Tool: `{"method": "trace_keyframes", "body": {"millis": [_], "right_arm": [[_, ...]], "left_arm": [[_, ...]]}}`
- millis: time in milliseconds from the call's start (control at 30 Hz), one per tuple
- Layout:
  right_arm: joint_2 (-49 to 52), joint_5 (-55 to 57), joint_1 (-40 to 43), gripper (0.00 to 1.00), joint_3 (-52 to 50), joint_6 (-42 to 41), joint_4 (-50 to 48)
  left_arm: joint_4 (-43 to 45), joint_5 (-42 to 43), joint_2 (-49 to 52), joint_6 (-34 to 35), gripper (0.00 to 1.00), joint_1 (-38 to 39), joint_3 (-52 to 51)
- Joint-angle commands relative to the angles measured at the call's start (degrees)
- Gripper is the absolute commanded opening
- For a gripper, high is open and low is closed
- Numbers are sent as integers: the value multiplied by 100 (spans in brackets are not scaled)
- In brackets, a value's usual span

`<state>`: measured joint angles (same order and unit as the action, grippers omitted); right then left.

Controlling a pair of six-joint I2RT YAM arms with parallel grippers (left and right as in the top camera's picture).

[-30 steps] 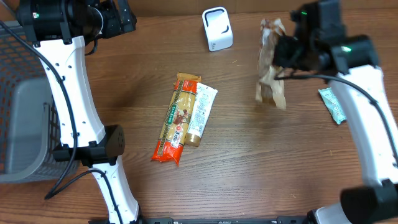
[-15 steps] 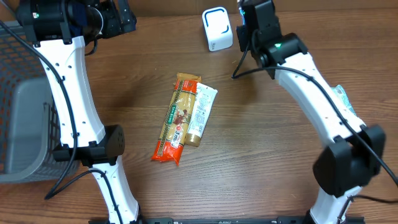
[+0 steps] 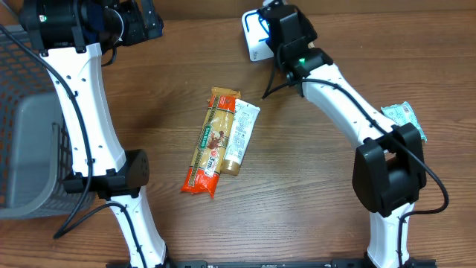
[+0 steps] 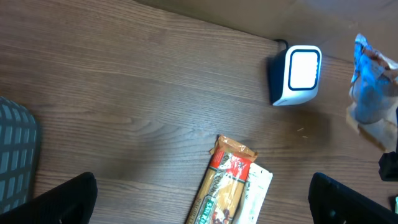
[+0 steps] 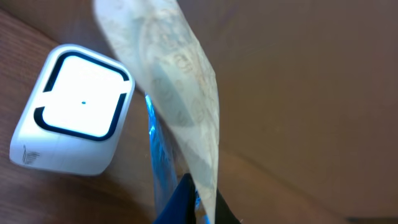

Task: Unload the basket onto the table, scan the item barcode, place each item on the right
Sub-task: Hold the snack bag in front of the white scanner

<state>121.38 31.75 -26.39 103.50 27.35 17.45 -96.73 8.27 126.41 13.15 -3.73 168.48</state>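
Right wrist view: right gripper clamped on the packet, hanging just beside the lit scanner. I'd turn its barcode side flat toward that window and hold steady.

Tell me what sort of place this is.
Probably a mock shop checkout set up on a wooden table: a white barcode scanner with a lit window, a wrapped food packet and a white capped tube lying in the middle, and a grey mesh basket at the left edge.

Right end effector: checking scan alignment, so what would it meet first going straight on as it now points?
Likely the brown backdrop beyond its held packet, passing beside the scanner; depth is unclear.
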Motion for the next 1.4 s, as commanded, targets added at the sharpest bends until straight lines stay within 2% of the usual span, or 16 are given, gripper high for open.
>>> {"method": "trace_keyframes", "body": {"millis": [0,133,233,367,1200,1367], "right_arm": [[109,374,-133,4,136,922,-260],[306,540,-227,4,136,1628,-433],[577,1084,-317,4,136,2306,-1027],[767,1226,-328,4,136,2874,-1388],[863,1069,-549,4,107,3014,-1558],[855,1521,-577,4,118,2949,-1932]], "left_arm": [[-7,-37,-94,-9,100,52,37],[-7,-37,-94,-9,100,52,37],[-7,-37,-94,-9,99,52,37],[-7,-37,-94,-9,99,52,37],[-7,-37,-94,-9,100,37,37],[-7,-35,-94,-9,100,37,37]]}}
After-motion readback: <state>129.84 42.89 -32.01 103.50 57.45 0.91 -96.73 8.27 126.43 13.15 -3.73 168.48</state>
